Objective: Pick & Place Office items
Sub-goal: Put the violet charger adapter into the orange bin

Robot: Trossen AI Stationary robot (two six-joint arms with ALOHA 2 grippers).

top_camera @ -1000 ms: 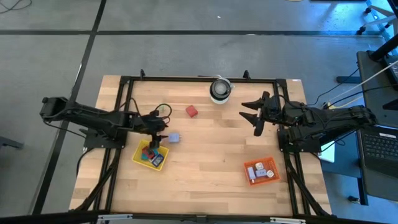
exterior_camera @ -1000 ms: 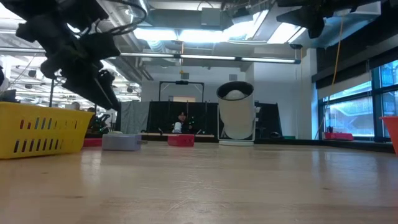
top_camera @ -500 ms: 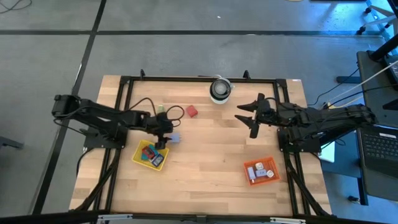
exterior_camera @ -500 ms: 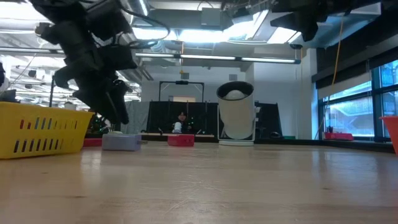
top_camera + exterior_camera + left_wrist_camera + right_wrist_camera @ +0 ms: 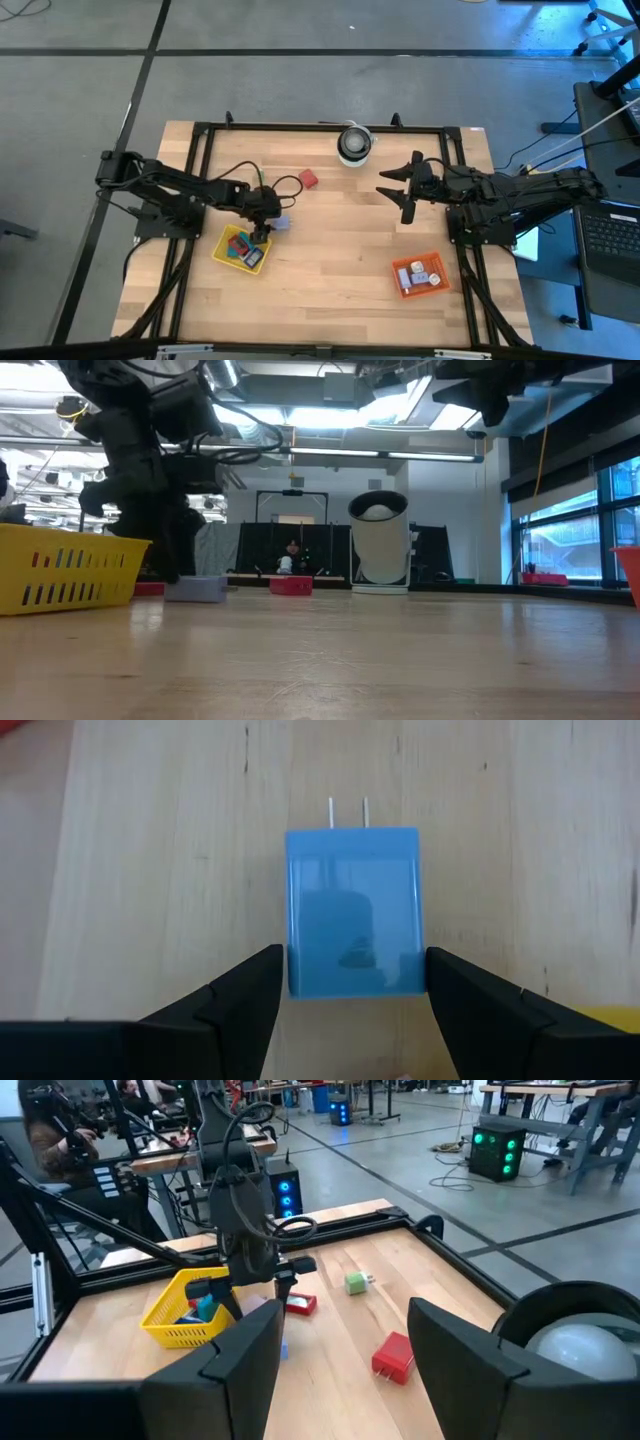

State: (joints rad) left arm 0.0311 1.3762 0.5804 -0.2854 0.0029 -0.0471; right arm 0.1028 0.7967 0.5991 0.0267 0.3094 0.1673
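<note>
Lowered since before, left pincer now straddles blue charger block, fingers wide, not gripping

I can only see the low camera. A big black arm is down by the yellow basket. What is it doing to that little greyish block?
Observer: In the left wrist view the left gripper is open, with one finger at each side of the block. It is really a blue charger with two metal prongs.
Operator: Is it picked up?
Observer: No. From above, it lies on the wooden table just outside the yellow tray.
Operator: Where is the other arm?
Observer: The right gripper hangs open and empty over the table, not far from the white lamp.
</note>
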